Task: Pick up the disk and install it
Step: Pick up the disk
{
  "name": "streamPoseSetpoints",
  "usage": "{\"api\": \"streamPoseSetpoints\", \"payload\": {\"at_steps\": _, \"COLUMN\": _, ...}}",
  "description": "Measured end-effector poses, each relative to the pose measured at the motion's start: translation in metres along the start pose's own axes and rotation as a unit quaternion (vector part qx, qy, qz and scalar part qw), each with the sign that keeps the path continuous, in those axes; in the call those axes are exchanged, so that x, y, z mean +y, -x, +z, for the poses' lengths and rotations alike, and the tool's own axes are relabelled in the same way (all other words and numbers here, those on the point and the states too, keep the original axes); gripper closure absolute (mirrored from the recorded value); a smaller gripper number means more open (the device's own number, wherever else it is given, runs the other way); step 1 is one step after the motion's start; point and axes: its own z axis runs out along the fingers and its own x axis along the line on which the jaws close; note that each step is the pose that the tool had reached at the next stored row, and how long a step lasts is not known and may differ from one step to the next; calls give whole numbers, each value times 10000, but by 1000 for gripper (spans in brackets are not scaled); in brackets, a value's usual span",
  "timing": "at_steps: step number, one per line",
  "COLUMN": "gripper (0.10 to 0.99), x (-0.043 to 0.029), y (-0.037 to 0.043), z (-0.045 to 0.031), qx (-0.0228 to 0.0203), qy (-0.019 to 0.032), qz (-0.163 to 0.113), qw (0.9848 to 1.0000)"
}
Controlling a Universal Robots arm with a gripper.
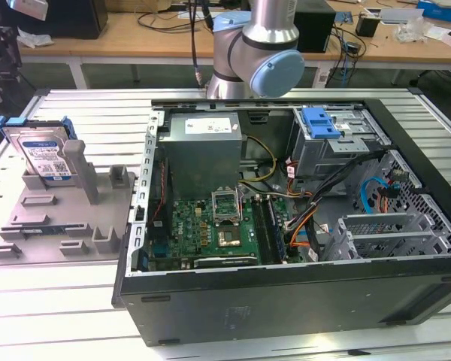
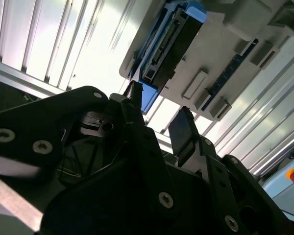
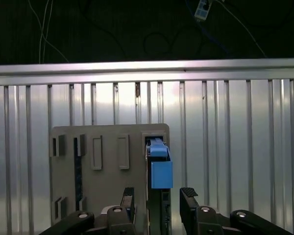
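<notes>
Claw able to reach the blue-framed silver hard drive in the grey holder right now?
Probably yes: the black claw is open and lined up with the upright blue-framed silver hard drive in the grey plastic holder; nothing sits between them.

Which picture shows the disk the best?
The exterior view, because the disk stands in the grey holder with its labelled face showing. Both wrist views catch it edge-on, so the label is hidden.
</notes>
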Motion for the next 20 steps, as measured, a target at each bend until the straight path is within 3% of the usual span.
{"api": "streamPoseSetpoints", "payload": {"at_steps": 20, "gripper": 592, "x": 27, "y": 4, "z": 199, "qx": -2, "qy": -7, "qz": -6, "qw": 10000}}
